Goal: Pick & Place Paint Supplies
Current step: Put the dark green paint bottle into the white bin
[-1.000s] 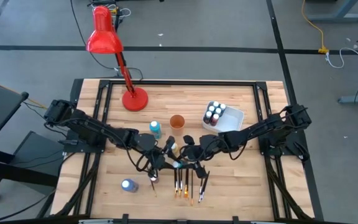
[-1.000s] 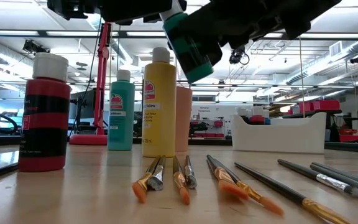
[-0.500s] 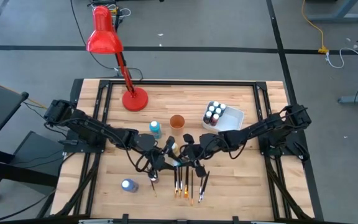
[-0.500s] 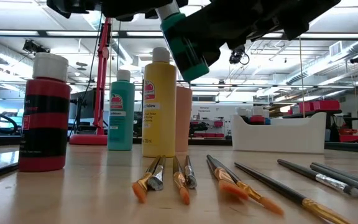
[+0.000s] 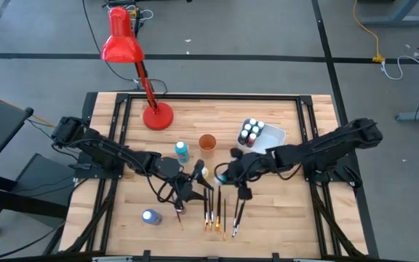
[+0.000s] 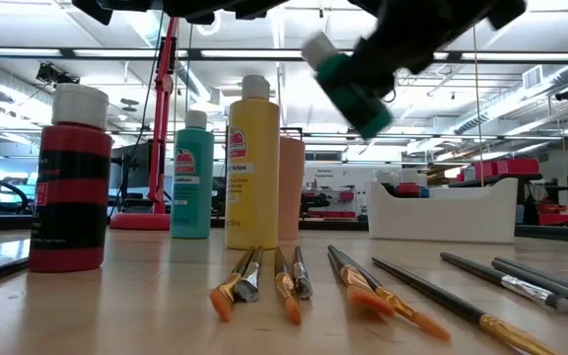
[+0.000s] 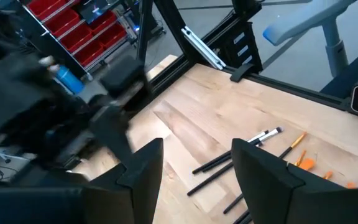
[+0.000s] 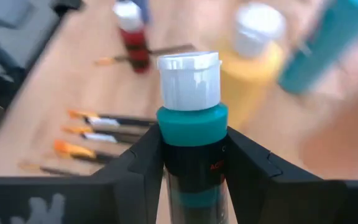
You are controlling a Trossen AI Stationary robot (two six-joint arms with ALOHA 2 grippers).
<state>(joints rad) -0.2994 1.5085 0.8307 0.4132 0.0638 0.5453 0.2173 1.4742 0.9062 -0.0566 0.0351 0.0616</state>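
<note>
My right gripper is shut on a teal paint bottle with a white cap, held in the air above the table's middle. Just to its left, my left gripper stands open with nothing between its fingers. Several dark-handled paintbrushes with orange ends lie side by side near the front edge. A yellow bottle, a teal bottle and a red bottle stand upright on the wood. My right gripper pinches the bottle's dark labelled body below the teal shoulder, one finger on each side. The arm comes from the table's right, slanting downward. The cap end sticks out past the fingers. The bottle is lifted clear and tilted, cap up and toward the left.
A white tub holding several bottles sits at the back right, with a small orange cup beside it. A red desk lamp stands at the back left. Bare wood lies at the front right.
My right gripper has gone toward the table's right edge with the teal bottle, drawing it away from my left gripper, where both met a second ago. The bottle has tipped further over. My left arm has kept its place.
</note>
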